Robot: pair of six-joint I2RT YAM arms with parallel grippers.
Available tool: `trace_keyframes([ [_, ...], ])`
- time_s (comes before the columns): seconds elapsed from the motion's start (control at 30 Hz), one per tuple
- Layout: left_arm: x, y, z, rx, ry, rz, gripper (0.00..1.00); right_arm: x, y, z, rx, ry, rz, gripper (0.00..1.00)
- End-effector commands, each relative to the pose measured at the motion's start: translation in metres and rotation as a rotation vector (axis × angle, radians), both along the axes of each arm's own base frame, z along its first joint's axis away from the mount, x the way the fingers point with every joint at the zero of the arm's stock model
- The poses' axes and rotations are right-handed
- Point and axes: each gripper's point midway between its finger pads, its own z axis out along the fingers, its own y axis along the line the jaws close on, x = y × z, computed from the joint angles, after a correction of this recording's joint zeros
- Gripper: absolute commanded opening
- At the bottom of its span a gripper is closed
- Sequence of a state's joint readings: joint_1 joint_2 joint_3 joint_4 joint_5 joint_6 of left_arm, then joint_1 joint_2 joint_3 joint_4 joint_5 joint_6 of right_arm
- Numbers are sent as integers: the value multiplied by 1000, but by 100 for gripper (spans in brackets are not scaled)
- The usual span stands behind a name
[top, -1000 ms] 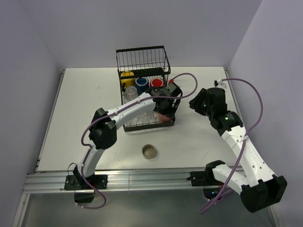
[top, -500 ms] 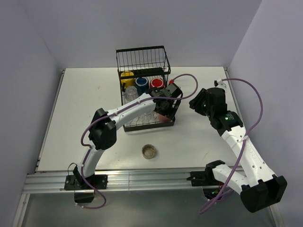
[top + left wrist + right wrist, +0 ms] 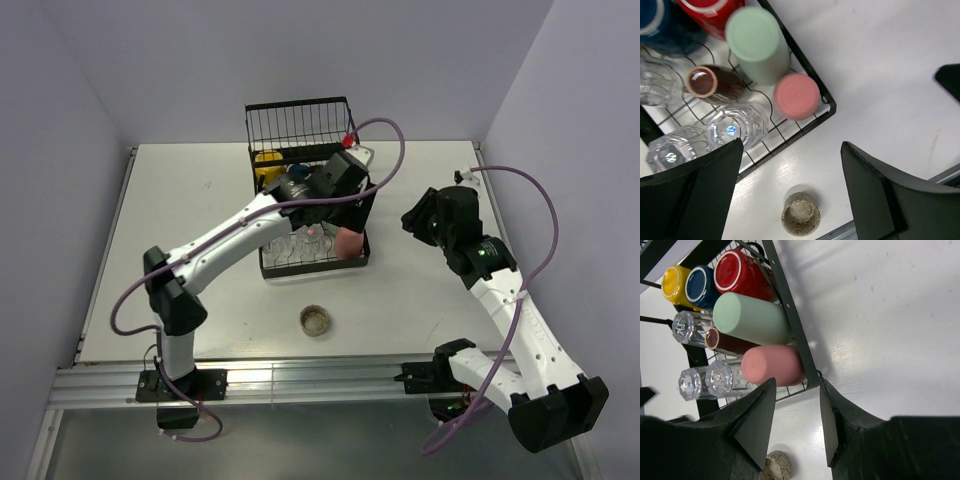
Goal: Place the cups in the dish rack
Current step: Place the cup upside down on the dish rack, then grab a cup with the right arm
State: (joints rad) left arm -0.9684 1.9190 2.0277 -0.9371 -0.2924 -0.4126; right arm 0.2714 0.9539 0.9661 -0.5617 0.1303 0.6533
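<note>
The left gripper (image 3: 791, 145) is wide open above the dish rack (image 3: 831, 106); its arm hides most cups (image 3: 750, 317) inside from the top. The right gripper (image 3: 797, 385) is open and empty. One brownish cup (image 3: 316, 320) sits nearer, on the table (image 3: 180, 250)

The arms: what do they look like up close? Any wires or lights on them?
The left arm and right arm are white tubes with chunky black joints. A purple cable loops along each. The right arm shows a small green light. The left gripper and right gripper have black wedge-shaped fingers.
</note>
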Motion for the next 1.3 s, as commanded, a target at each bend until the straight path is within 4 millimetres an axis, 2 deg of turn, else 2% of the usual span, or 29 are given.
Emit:
trace_keyframes([
  [0.0, -6, 20, 66, -130, -118, 57, 86, -3, -6, 33, -5, -79, -5, 48],
  [0.1, -15, 39, 91, -196, -159, 87, 86, -9, -3, 37, 3, -79, 20, 47],
  [0.17, -20, 49, 101, -223, -175, 106, 86, -14, 1, 40, 8, -83, 42, 48],
  [0.2, -25, 60, 116, -255, -197, 118, 87, -17, 2, 41, 8, -83, 49, 48],
  [0.23, -26, 67, 113, -250, -201, 140, 87, -21, 9, 38, 8, -74, 75, 47],
  [0.27, -32, 78, 127, -283, -221, 151, 87, -25, 14, 40, 16, -76, 89, 47],
  [0.3, -34, 84, 125, -283, -223, 166, 88, -27, 18, 38, 14, -71, 97, 47],
  [0.33, -35, 90, 128, -295, -230, 186, 88, -35, 32, 36, 12, -62, 145, 47],
  [0.37, -41, 101, 140, -326, -248, 195, 88, -38, 40, 34, 7, -53, 162, 47],
  [0.4, -43, 108, 137, -325, -246, 207, 89, -40, 44, 30, -3, -47, 152, 47],
  [0.43, -45, 113, 139, -337, -249, 219, 89, -50, 64, 25, -10, -35, 219, 47],
  [0.47, -48, 125, 148, -362, -266, 234, 90, -53, 74, 18, -8, -9, 227, 47],
  [0.53, -50, 137, 145, -370, -265, 259, 90, -61, 87, 5, -34, 13, 247, 46],
  [0.57, -52, 148, 152, -395, -280, 273, 91, -73, 106, -4, -33, 33, 295, 46],
  [0.6, -53, 152, 147, -390, -273, 280, 91, -79, 113, -10, -43, 44, 311, 46],
  [0.63, -54, 156, 148, -398, -274, 285, 91, -83, 115, -22, -71, 62, 309, 46],
  [0.67, -55, 165, 151, -410, -283, 296, 91, -94, 129, -35, -104, 90, 355, 46],
  [0.77, -57, 175, 151, -414, -283, 309, 92, -111, 147, -70, -167, 161, 386, 46],
  [0.87, -59, 179, 149, -412, -279, 310, 92, -119, 162, -94, -215, 208, 411, 46],
  [1.0, -58, 180, 143, -401, -271, 309, 92, -124, 176, -115, -247, 239, 448, 46],
  [1.27, -57, 179, 137, -400, -262, 301, 92, -130, 191, -159, -291, 315, 502, 45],
])
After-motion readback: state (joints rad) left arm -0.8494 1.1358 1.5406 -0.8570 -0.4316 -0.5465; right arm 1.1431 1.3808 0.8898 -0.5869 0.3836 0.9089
